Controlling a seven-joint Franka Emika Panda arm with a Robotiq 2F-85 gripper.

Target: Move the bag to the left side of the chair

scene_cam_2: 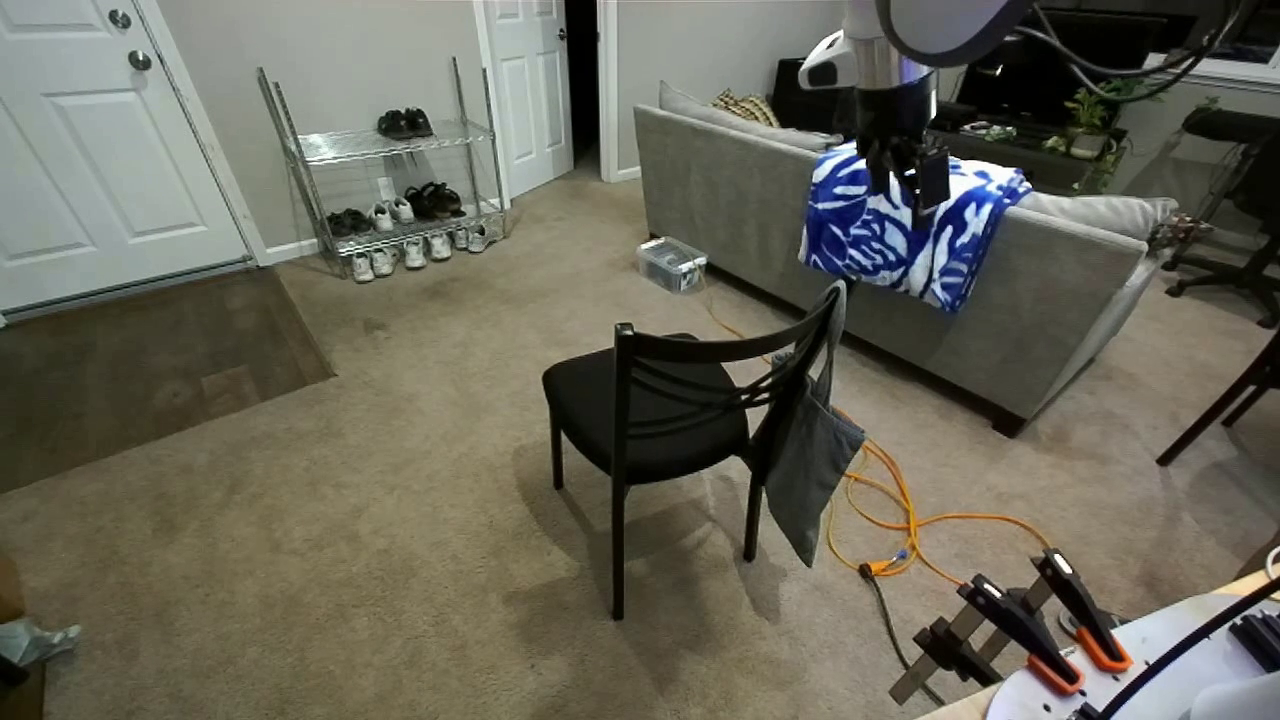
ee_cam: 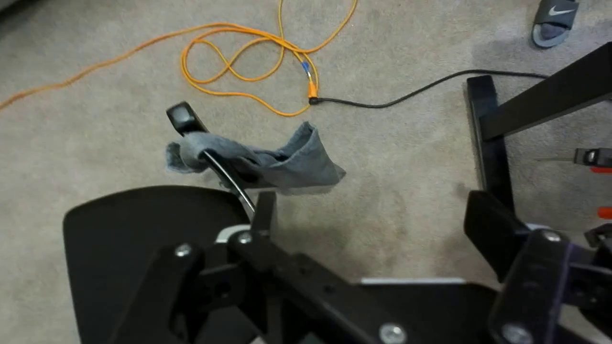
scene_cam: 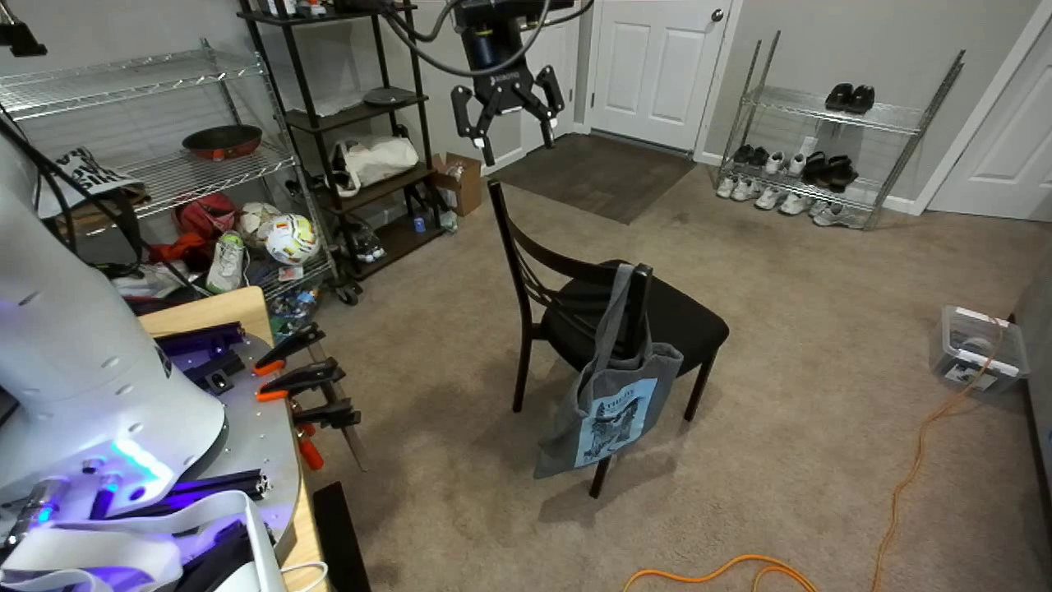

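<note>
The bag [scene_cam: 620, 411] is a grey-blue tote with a pale blue printed panel. It hangs by its handles from one upper corner post of the backrest of the black chair [scene_cam: 686, 316], its body dangling outside the frame. Both exterior views show this chair [scene_cam_2: 650, 410] and bag [scene_cam_2: 815, 460]. High above the chair, my gripper [scene_cam: 519, 146] points downward, apart from everything. In the wrist view the gripper [ee_cam: 373, 203] has its jaws spread wide over carpet, nothing between them. The bag [ee_cam: 306, 162] lies beyond the left finger there, with the chair seat [ee_cam: 153, 239] at lower left.
Clamps [scene_cam: 300, 378] jut from the robot's table edge. A black shelving rack [scene_cam: 370, 115] and a wire rack [scene_cam: 164, 164] stand along the wall. An orange cord [scene_cam_2: 910, 510] loops on the carpet near the bag. A grey sofa [scene_cam_2: 720, 190] carries a blue-white blanket [scene_cam_2: 880, 230].
</note>
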